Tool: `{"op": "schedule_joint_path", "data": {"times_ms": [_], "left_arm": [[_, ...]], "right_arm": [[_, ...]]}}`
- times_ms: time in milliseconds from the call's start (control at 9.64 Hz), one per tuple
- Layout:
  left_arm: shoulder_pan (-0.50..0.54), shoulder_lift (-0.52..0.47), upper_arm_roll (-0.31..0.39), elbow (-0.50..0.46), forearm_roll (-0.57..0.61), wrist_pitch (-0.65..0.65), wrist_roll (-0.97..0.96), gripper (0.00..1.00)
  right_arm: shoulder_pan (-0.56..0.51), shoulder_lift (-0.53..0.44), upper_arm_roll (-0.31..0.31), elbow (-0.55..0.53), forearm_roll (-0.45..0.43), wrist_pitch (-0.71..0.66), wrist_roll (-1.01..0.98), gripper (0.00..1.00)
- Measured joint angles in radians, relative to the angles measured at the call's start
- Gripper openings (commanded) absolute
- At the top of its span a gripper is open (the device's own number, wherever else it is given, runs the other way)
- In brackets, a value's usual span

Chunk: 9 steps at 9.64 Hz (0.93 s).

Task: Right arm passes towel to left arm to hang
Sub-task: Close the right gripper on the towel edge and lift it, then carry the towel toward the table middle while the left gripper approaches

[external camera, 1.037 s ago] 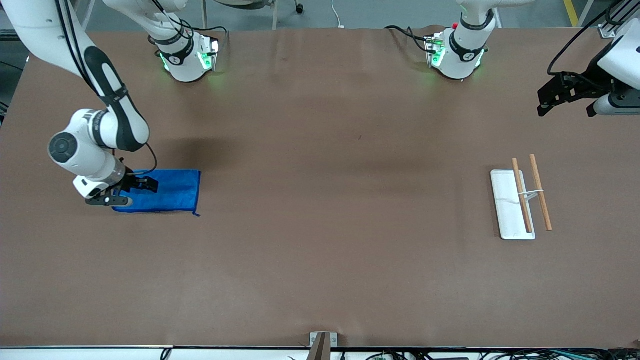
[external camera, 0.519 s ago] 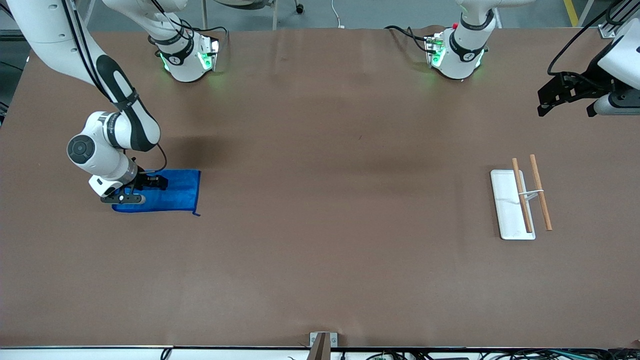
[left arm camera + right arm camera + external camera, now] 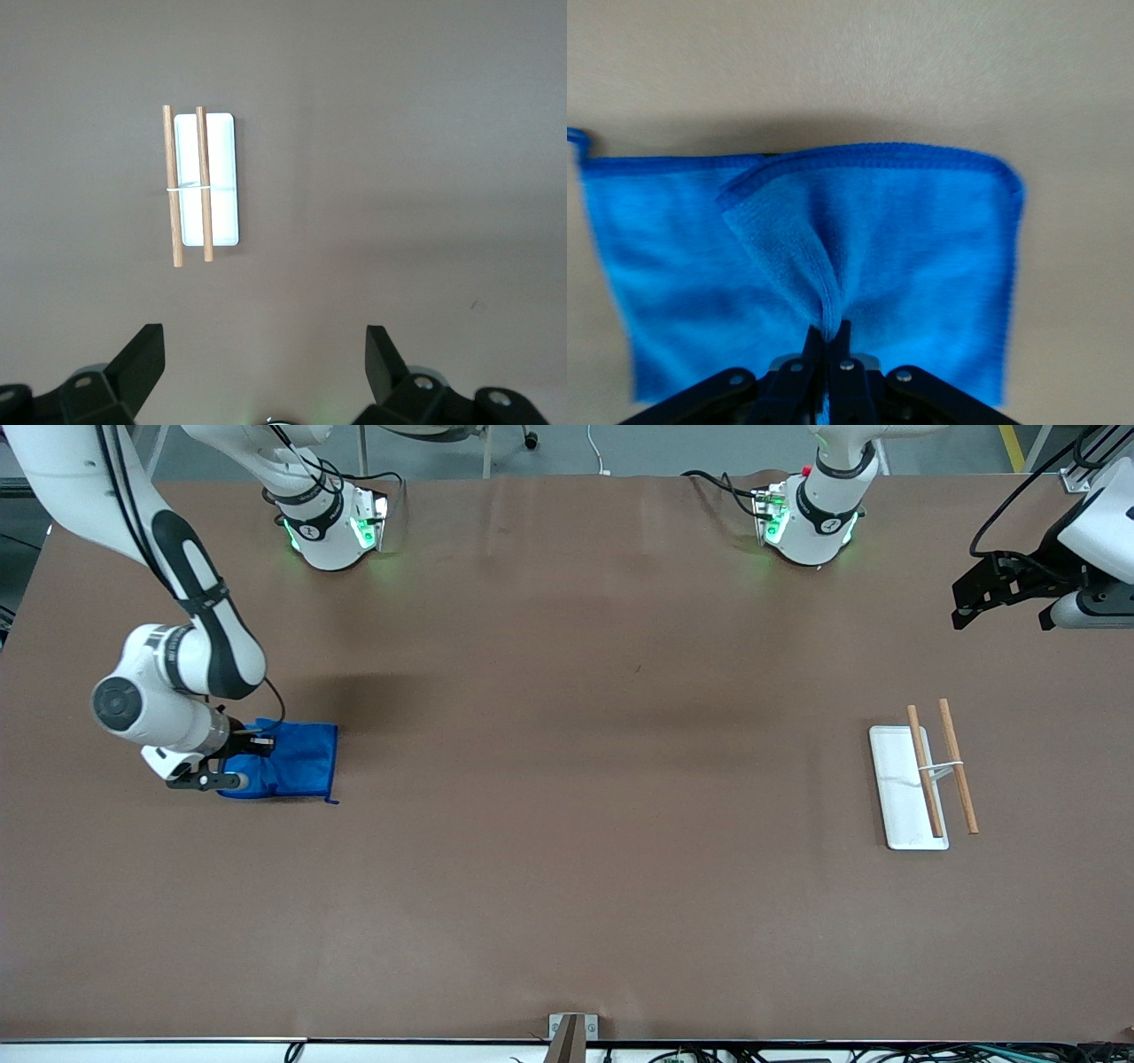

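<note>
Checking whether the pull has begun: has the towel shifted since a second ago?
Yes. The towel, pinched by the right gripper, has bunched.

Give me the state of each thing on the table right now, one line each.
Towel: on the table, pinched into a fold.
Right gripper: shut on towel.
Left gripper: open, in the air, waiting.
Rack: upright, bare, two rods across it.

Blue towel point(image 3: 292, 762) point(image 3: 833, 257), bunched (edge pinched), tabletop
</note>
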Motion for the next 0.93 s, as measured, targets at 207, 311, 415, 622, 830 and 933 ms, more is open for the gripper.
{"op": "schedule_joint_path", "data": {"times_ms": [207, 311, 415, 622, 830, 933], "left_arm": [[0.004, 0.0, 0.0, 0.0, -0.015, -0.006, 0.0, 1.0], [0.013, 0.0, 0.001, 0.0, -0.029, -0.01, 0.0, 1.0], [0.023, 0.0, 0.001, 0.0, -0.045, -0.011, 0.0, 1.0], [0.04, 0.001, 0.001, -0.004, -0.109, -0.015, 0.002, 1.0], [0.046, 0.022, 0.002, -0.054, -0.249, 0.007, 0.002, 1.0], [0.047, 0.043, 0.001, -0.101, -0.344, 0.07, 0.007, 1.0]], "right_arm": [[0.002, -0.033, 0.003, 0.122, 0.001, -0.198, 0.0, 0.0], [0.003, -0.04, 0.007, 0.185, 0.002, -0.288, 0.001, 0.0], [0.004, -0.043, 0.018, 0.26, 0.003, -0.379, 0.003, 0.0], [0.006, -0.052, 0.067, 0.383, 0.056, -0.487, 0.008, 0.0], [0.011, -0.073, 0.105, 0.41, 0.24, -0.5, 0.012, 0.0], [0.011, -0.076, 0.129, 0.411, 0.35, -0.493, 0.011, 0.0]]}}
